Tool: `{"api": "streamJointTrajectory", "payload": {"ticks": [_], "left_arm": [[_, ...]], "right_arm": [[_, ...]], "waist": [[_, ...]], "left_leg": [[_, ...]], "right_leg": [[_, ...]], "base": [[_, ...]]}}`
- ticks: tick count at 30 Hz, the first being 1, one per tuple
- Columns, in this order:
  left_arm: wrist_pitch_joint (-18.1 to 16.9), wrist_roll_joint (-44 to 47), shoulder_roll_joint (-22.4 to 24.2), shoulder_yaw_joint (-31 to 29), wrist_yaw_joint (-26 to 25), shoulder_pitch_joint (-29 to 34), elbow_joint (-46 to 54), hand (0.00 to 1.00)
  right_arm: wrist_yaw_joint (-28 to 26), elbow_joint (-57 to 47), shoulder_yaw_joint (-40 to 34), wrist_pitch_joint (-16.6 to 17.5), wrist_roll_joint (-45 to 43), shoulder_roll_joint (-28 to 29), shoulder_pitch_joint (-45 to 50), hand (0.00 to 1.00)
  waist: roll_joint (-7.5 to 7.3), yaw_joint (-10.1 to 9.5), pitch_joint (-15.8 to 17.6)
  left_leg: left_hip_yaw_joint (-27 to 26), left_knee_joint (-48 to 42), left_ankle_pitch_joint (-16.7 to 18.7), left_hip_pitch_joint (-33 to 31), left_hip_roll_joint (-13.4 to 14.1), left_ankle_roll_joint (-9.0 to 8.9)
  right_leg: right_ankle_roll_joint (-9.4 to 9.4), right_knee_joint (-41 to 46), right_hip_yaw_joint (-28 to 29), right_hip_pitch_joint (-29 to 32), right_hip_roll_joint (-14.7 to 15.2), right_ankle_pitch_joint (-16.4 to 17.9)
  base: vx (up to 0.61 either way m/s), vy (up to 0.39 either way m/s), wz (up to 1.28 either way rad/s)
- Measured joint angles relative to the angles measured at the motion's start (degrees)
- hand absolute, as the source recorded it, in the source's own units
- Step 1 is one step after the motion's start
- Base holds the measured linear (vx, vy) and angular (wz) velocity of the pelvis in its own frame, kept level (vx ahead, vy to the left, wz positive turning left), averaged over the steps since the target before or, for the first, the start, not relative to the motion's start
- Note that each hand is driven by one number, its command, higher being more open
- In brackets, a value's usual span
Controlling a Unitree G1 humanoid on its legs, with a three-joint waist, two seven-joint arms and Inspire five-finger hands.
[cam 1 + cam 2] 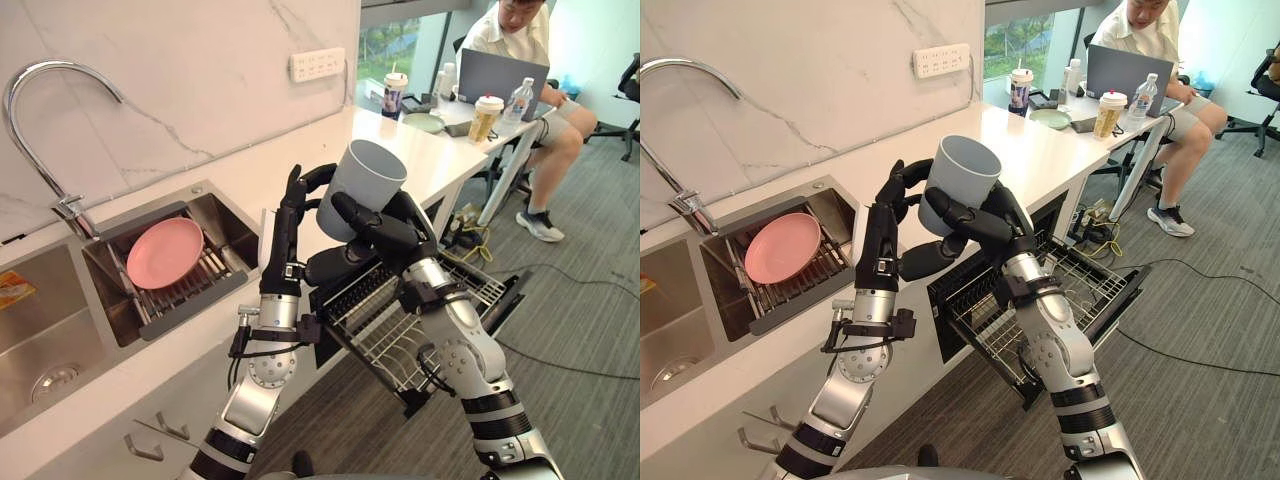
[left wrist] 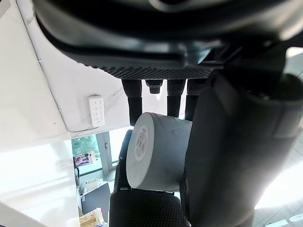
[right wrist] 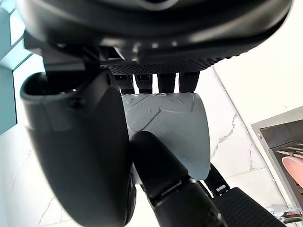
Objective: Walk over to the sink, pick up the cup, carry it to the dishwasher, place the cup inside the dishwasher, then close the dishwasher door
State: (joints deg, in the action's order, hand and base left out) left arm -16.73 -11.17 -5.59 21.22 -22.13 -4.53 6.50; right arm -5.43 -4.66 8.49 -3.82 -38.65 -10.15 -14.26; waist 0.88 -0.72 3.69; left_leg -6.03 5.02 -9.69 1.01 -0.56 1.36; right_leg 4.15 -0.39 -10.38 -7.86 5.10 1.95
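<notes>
A grey cup [image 1: 365,175] is held upright in the air between both hands, above the white counter's edge. My left hand [image 1: 285,240] stands upright on the cup's left, its fingertips curled onto the cup's side. My right hand [image 1: 385,235] wraps the cup from below and in front, thumb and fingers curled round its body. The left wrist view shows the cup [image 2: 156,151] past the fingers, and the right wrist view shows the cup [image 3: 175,127] against the palm. Below the hands the dishwasher's wire rack [image 1: 400,335] is pulled out over the open door [image 1: 1125,295].
A pink plate [image 1: 165,252] lies on a drainer in the steel sink [image 1: 40,330], under a curved faucet [image 1: 40,110]. At the far right a person [image 1: 530,60] sits at a desk with a laptop, cups and bottles. Grey floor lies to the right.
</notes>
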Motion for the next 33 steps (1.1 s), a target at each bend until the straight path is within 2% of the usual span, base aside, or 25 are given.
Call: {"api": "streamJointTrajectory", "payload": {"ticks": [4, 6, 8, 12, 15, 19, 22, 24, 25, 27, 30, 33], "left_arm": [[0.7, 1.2, -0.2, 0.9, 0.7, 0.0, -0.1, 1.00], [1.3, 1.4, -0.5, 2.5, 2.6, 0.0, -0.5, 1.00], [1.6, 2.3, -1.2, 4.7, 6.0, 0.4, -1.8, 1.00], [1.7, 2.2, -1.6, 5.9, 8.7, 2.8, -2.1, 1.00], [1.9, 2.2, -3.3, 8.9, 10.5, 5.9, -2.1, 1.00], [2.2, 2.5, -3.6, 10.7, 11.5, 7.9, -1.8, 1.00], [2.2, 5.2, -3.6, 10.2, 12.7, 8.5, -0.3, 1.00], [2.2, 10.4, -3.5, 10.2, 16.1, 10.1, 2.3, 1.00], [2.3, 12.4, -3.5, 10.3, 17.3, 10.5, 2.7, 1.00], [5.1, 19.8, -2.6, 10.6, 22.0, 11.9, 1.8, 1.00], [6.5, 19.8, -1.9, 11.2, 25.5, 13.7, -3.5, 1.00], [8.7, 18.6, -1.9, 12.2, 26.0, 14.8, -14.5, 1.00]], "right_arm": [[2.9, 0.0, 1.1, 1.0, 0.1, -0.1, 0.0, 0.00], [4.9, 0.0, 1.1, 2.2, 0.1, 0.3, 0.0, 0.00], [8.7, 0.1, 0.8, 4.4, 0.0, 1.6, 0.0, 0.00], [14.1, 0.1, -0.3, 7.4, -0.2, 3.0, 0.5, 0.00], [17.9, 0.0, -5.1, 11.3, -3.1, 5.4, 1.7, 0.00], [21.2, 0.0, -12.3, 15.3, -5.0, 5.7, 4.2, 0.00], [23.3, 0.0, -18.4, 18.1, -5.0, 5.5, 6.1, 0.00], [24.6, 0.0, -22.7, 19.9, -4.9, 5.2, 7.1, 0.00], [24.8, 0.0, -23.5, 20.0, -4.6, 5.1, 7.4, 0.00], [24.9, 0.0, -25.1, 19.7, -1.9, 4.2, 9.5, 0.00], [22.3, 0.3, -24.8, 16.9, 2.6, 3.7, 13.5, 0.00], [17.3, 7.9, -21.3, 14.0, 4.7, 2.6, 17.5, 0.00]], "waist": [[-0.08, -0.08, 0.0], [-0.08, -0.16, 0.0], [-0.09, -0.13, 0.0], [-0.08, 0.09, 0.0], [-0.10, 0.06, 0.0], [-0.14, 0.18, 0.0], [-0.17, 0.34, 0.1], [-0.21, 0.83, 0.1], [-0.23, 0.94, 0.1], [-0.40, 1.43, 0.2], [-0.55, 1.68, 0.3], [-0.66, 1.69, 0.4]], "left_leg": [[0.1, 0.0, -0.1, 0.0, 0.0, -0.09], [0.3, 0.2, -0.1, -0.2, 0.0, -0.14], [0.5, 0.2, -0.2, -0.4, 0.0, -0.21], [0.4, 0.2, -0.1, -0.8, 0.0, -0.36], [0.4, 0.0, -0.2, -1.7, 0.0, -0.20], [0.4, 0.0, -0.2, -2.0, -0.1, -0.20], [0.4, 0.0, -0.2, -2.1, 0.0, -0.24], [0.4, 0.0, 0.0, -2.2, 0.0, -0.34], [0.4, 0.0, 0.0, -2.2, 0.0, -0.36], [0.4, 0.1, 0.1, -2.6, 0.0, -0.49], [0.4, 0.2, 0.1, -3.1, 0.0, -0.53], [0.3, 0.2, 0.4, -3.2, 0.2, -0.73]], "right_leg": [[0.16, 0.0, -0.1, 0.0, 0.0, 0.1], [0.22, -0.1, -0.4, 0.0, 0.0, 0.2], [0.19, -0.2, -1.0, 0.0, 0.0, 0.2], [-0.02, -0.9, -1.1, 0.1, 0.0, 0.1], [0.13, -1.0, -1.1, 0.9, 0.0, -0.1], [-0.01, -1.3, -1.1, 1.1, 0.1, -0.6], [-0.01, -1.5, -1.1, 1.1, 0.0, -0.6], [0.22, -1.6, -1.2, 1.1, 0.0, -0.4], [0.26, -1.7, -1.2, 1.1, 0.0, -0.4], [0.38, -1.7, -1.2, 1.5, 0.0, -0.3], [0.38, -1.7, -1.1, 2.0, 0.0, -0.3], [0.27, -1.7, -1.1, 2.1, -0.1, -0.2]], "base": [[0.00, 0.000, 0.00], [-0.02, 0.000, 0.06], [-0.01, -0.001, 0.05], [0.00, 0.000, 0.00], [0.04, -0.014, 0.02], [0.04, -0.010, 0.00], [0.00, 0.000, 0.00], [0.00, 0.000, 0.00], [0.00, 0.000, 0.00], [0.00, 0.000, 0.00], [0.00, 0.000, 0.00], [0.01, -0.005, 0.02]]}}
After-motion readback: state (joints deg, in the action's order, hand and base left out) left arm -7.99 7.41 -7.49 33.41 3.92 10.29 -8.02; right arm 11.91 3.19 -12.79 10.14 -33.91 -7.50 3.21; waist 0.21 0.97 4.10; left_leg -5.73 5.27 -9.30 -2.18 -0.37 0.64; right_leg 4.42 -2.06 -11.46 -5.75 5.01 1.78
